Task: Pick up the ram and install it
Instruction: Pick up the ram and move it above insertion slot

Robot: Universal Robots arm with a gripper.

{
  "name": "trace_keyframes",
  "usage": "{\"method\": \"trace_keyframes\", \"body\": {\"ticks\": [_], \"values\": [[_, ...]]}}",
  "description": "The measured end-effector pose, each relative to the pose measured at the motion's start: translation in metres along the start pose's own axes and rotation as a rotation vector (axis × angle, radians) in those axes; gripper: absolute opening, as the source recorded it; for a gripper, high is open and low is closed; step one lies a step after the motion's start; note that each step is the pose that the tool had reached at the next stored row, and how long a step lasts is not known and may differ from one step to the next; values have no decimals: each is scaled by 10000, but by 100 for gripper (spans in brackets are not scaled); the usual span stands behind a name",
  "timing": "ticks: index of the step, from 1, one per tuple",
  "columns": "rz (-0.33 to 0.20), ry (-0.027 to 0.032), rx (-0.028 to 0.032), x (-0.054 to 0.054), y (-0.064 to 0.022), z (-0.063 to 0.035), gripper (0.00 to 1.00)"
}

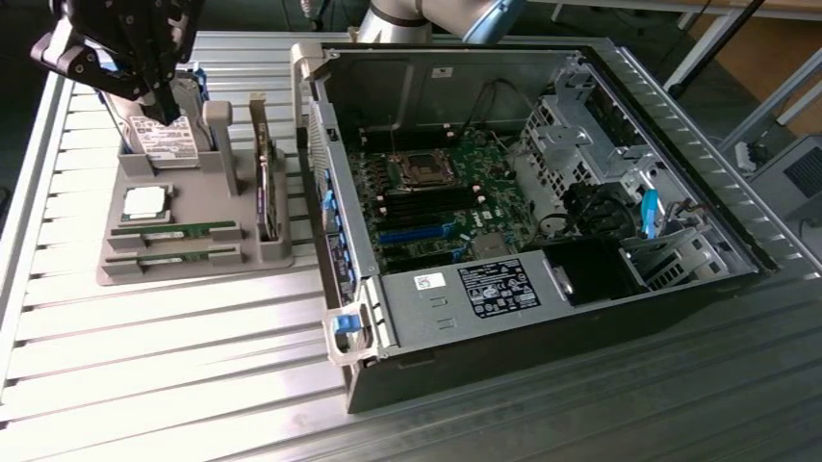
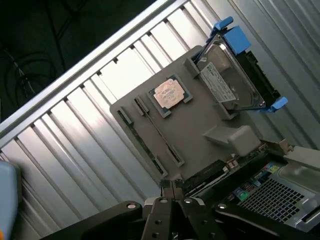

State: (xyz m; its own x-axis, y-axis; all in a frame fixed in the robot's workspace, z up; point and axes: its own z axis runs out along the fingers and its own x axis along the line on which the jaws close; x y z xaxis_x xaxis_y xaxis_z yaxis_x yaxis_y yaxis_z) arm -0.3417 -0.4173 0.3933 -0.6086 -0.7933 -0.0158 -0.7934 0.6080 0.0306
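Ram (image 1: 173, 232): thin green stick, laid flat in a slot of the grey holder (image 1: 192, 274) on the slatted desk (image 1: 141, 366); not yet picked up. It is also seen from the wrist (image 2: 157, 132), lengthwise on the holder (image 2: 200, 120). Second stick (image 1: 173, 256): alike, laid parallel and just beside the first. Claw (image 1: 164, 114): fingers brought together with nothing between them, as the wrist view (image 2: 172, 186) confirms. It is held above the drive (image 1: 161, 142) at the holder's other end, well apart from the ram, with the processor (image 1: 144, 202) lying between. Card (image 1: 266, 192): stood upright at the holder's edge, on the side towards the open case (image 1: 719, 164). Board (image 1: 437, 188): exposed inside the case; whether its slot latches are open cannot be told. Hazards, as judged: with the two sticks so close, the neighbour could be caught or dragged by a finger. A stick this thin could be tilted in the grip if taken off-centre. The card could be struck on the way across to the case. A stick pressed in skewed, or with its notch reversed, would probably be left unseated, or board and stick would be strained.
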Motion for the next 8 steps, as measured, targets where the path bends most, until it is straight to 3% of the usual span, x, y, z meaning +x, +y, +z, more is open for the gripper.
{"method": "trace_keyframes", "body": {"ticks": [6,8], "values": [[-619,41,7,0,0,0,9],[-1061,71,12,0,0,0,9]]}}
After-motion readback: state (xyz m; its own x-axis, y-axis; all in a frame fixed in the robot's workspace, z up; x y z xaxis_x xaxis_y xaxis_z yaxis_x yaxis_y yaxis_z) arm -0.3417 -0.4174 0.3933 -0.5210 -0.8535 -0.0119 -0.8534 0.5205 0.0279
